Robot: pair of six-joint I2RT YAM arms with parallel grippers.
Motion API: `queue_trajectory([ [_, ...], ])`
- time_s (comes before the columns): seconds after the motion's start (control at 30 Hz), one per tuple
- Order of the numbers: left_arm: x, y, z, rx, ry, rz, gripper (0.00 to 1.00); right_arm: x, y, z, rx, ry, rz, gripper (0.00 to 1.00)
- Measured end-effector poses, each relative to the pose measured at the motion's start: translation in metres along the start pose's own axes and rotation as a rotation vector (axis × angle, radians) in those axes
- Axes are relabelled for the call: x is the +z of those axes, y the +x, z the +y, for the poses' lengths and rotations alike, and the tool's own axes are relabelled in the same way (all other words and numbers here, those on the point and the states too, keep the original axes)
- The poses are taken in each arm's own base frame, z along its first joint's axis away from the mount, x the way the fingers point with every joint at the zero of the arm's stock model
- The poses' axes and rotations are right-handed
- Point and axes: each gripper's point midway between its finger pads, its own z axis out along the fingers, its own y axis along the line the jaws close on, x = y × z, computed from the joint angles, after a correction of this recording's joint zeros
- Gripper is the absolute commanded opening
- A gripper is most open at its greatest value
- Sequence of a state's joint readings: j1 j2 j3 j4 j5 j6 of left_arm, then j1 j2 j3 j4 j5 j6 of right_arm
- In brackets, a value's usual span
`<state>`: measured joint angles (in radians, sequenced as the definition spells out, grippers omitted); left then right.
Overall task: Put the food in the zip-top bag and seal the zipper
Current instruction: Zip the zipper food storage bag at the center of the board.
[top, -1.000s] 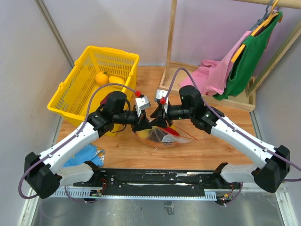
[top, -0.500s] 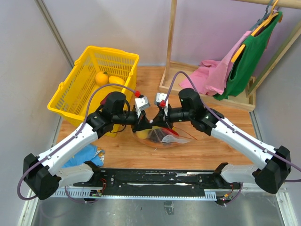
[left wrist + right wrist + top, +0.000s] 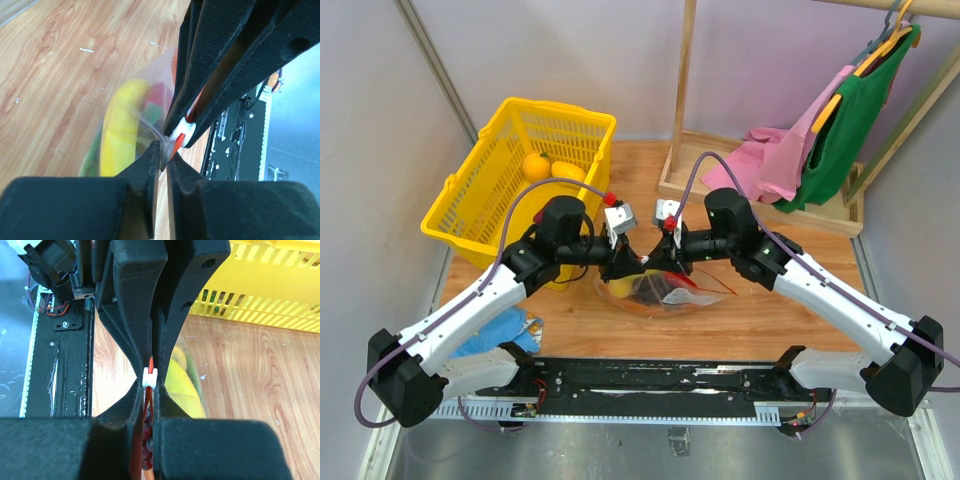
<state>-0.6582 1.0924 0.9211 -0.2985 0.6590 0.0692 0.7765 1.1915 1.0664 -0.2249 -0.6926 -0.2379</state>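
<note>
Filling seems done, food (image 3: 120,127) lying inside the bag (image 3: 670,300); beside the slider (image 3: 150,376), the left tool (image 3: 161,156) is slightly open around the bag's edge, the right tool (image 3: 148,392) clamped on the zipper (image 3: 151,363); sealing remains.

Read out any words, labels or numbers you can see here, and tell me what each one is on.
No text is readable. The zip-top bag, its zipper and the yellow basket show no legible print; any marks on the blue item are too small to tell.
</note>
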Motion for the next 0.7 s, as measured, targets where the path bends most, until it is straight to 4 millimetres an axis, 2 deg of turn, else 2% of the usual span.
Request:
queue_trajectory([
  [0.07,0.0000,-0.0002,0.0003,-0.004,-0.003,-0.007,0.34,-0.0001,0.0002,0.0018,0.009,-0.008,0.000,0.01],
  [0.13,-0.0004,-0.0014,0.0002,0.001,-0.004,-0.020,0.39,-0.0001,0.0003,0.0034,0.015,-0.016,-0.001,0.01],
  [0.23,-0.0002,-0.0003,-0.0004,0.002,-0.004,-0.038,0.43,-0.0001,0.0002,0.0049,0.022,-0.023,-0.001,0.01],
  [0.4,0.0022,0.0056,0.0006,0.001,-0.001,-0.040,0.41,-0.0003,0.0009,0.0075,0.034,-0.034,0.000,0.01],
  [0.5,0.0036,0.0060,0.0001,0.004,0.008,-0.044,0.32,-0.0002,0.0006,0.0086,0.037,-0.039,-0.001,0.01],
  [0.6,0.0058,0.0045,-0.0012,0.003,0.024,-0.051,0.05,-0.0002,0.0004,0.0090,0.039,-0.041,-0.002,0.01],
  [0.63,0.0065,0.0040,-0.0021,0.000,0.031,-0.053,0.01,-0.0002,0.0004,0.0090,0.040,-0.041,-0.002,0.02],
  [0.7,0.0079,0.0028,-0.0033,0.003,0.044,-0.058,0.00,-0.0004,0.0005,0.0084,0.042,-0.039,-0.002,0.08],
])
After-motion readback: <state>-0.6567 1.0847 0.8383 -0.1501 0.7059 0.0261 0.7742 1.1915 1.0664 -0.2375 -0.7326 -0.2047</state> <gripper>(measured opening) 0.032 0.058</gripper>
